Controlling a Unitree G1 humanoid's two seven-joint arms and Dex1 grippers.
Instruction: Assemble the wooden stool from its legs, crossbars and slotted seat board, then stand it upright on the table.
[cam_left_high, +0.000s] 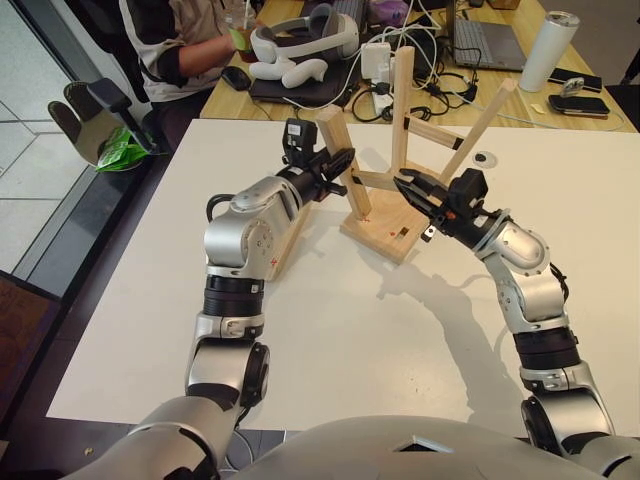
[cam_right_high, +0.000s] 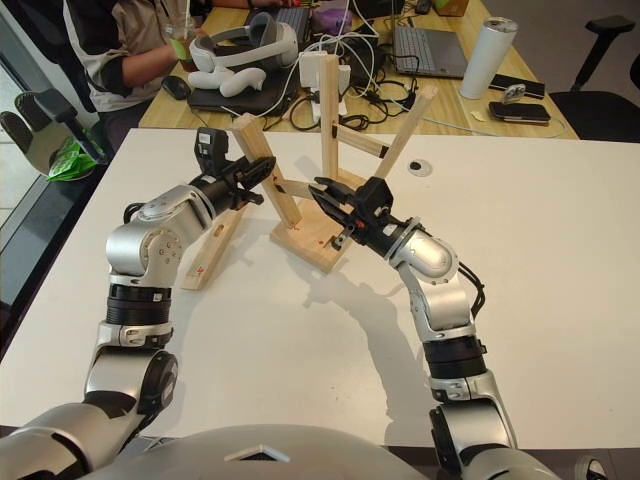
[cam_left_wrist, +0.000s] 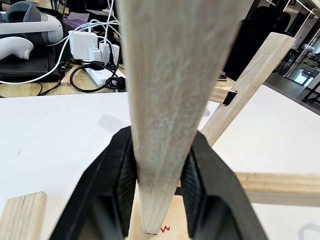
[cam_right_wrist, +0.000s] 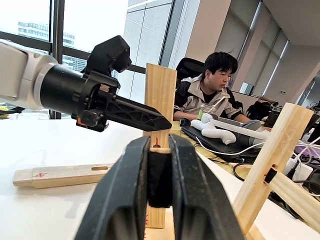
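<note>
The left gripper (cam_left_high: 342, 170) squeezes tight on a pale, square wooden leg (cam_left_high: 335, 130). The leg stands up from the flat seat board (cam_left_high: 385, 235), near the far edge of the smooth white table (cam_left_high: 320, 350). The right gripper (cam_left_high: 408, 185) is pinched narrow, with its tips closed on the end of a thin crossbar (cam_left_high: 375, 182)

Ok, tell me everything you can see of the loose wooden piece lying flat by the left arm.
The loose piece is a pale bar of bare wood lying flat on the white table. Its upper face has an oblong slot and, near its stepped end, a red mark. No gripper holds it. The left arm passes above it and hides part of it from the head views.
</note>
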